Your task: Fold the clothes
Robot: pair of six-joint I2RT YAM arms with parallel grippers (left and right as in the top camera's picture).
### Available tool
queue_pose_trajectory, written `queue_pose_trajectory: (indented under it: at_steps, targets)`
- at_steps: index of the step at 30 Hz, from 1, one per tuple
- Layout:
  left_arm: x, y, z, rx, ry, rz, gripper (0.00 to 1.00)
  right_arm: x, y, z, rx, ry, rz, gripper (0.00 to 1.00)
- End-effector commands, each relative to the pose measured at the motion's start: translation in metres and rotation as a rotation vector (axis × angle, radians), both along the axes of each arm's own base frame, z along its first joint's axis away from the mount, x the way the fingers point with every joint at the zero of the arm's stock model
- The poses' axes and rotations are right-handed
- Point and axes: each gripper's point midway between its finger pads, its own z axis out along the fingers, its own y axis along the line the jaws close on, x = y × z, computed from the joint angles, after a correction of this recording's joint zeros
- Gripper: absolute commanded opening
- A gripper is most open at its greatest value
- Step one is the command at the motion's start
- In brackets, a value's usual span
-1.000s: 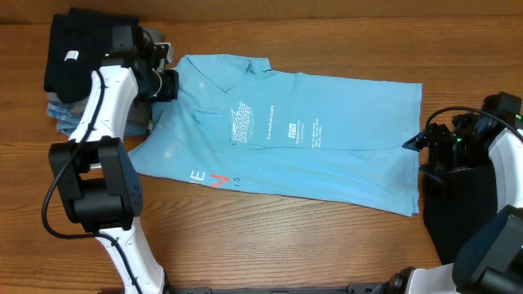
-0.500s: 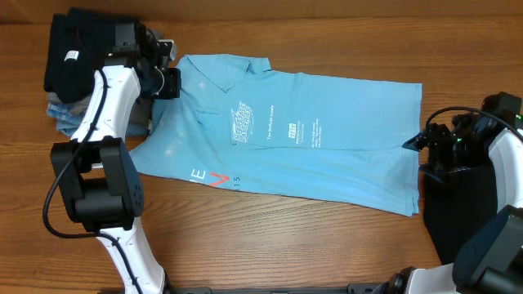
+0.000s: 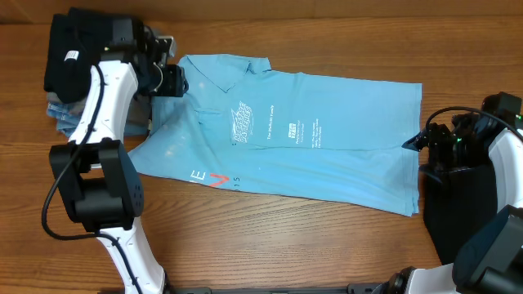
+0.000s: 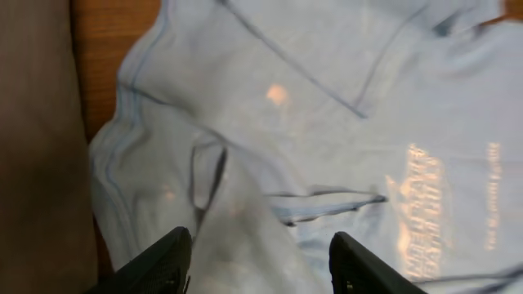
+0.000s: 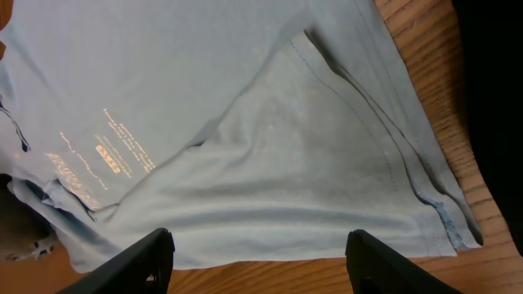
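Observation:
The light sky-blue T-shirt (image 3: 327,147) lies flat across the wooden table, with its white and orange-red lettering facing up. My left gripper (image 3: 174,80) is over the shirt's upper left part, beside the collar. In the left wrist view it (image 4: 257,269) is open, and a raised ridge of the shirt (image 4: 327,122) stands loose between the jaws. My right gripper (image 3: 413,143) hangs at the shirt's right edge. It (image 5: 261,265) is open over the fabric near the hem of the shirt (image 5: 245,122). A black garment (image 3: 73,41) sits at the far left.
The black garment tops a small pile of grey and blue clothes (image 3: 59,114) at the table's left end. Another black cloth (image 3: 462,220) lies under my right arm, at the right edge. Bare wood (image 3: 286,237) runs along the front.
My left gripper has opened and let go of the shirt fabric. The right arm has not moved.

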Motion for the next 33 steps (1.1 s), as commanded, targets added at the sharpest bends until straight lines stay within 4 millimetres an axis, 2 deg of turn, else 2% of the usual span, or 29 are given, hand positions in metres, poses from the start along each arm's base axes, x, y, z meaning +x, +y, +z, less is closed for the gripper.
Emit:
queue_pose_trajectory:
  at_steps: [1, 6, 7, 11, 21, 27, 30, 33]
  targets:
    - [0.005, -0.048, 0.029, -0.076, -0.056, -0.112, 0.58, 0.005, -0.001, 0.011, -0.008, -0.039, 0.002, 0.72]
    - [-0.007, -0.079, 0.004, 0.105, -0.006, -0.17, 0.58, 0.005, -0.001, 0.011, -0.007, -0.038, 0.002, 0.74]
    - [-0.009, -0.087, -0.008, 0.193, 0.013, -0.159, 0.58, 0.005, -0.001, 0.011, -0.008, -0.039, 0.003, 0.75]
    - [-0.014, -0.107, -0.028, 0.271, 0.039, -0.167, 0.55, 0.006, -0.001, 0.011, -0.009, -0.042, 0.003, 0.75]
    - [-0.018, -0.104, -0.067, 0.36, 0.11, -0.093, 0.47, 0.007, -0.002, 0.011, -0.011, -0.046, 0.003, 0.75]
    - [-0.022, -0.104, -0.073, 0.363, 0.132, -0.099, 0.42, 0.007, -0.002, 0.011, -0.011, -0.046, 0.003, 0.75]
    - [-0.024, -0.106, -0.079, 0.355, 0.148, -0.106, 0.46, 0.007, -0.002, 0.011, -0.012, -0.046, 0.003, 0.75]
    - [-0.024, -0.105, -0.083, 0.358, 0.155, -0.107, 0.45, 0.006, -0.002, 0.011, -0.011, -0.046, 0.003, 0.75]
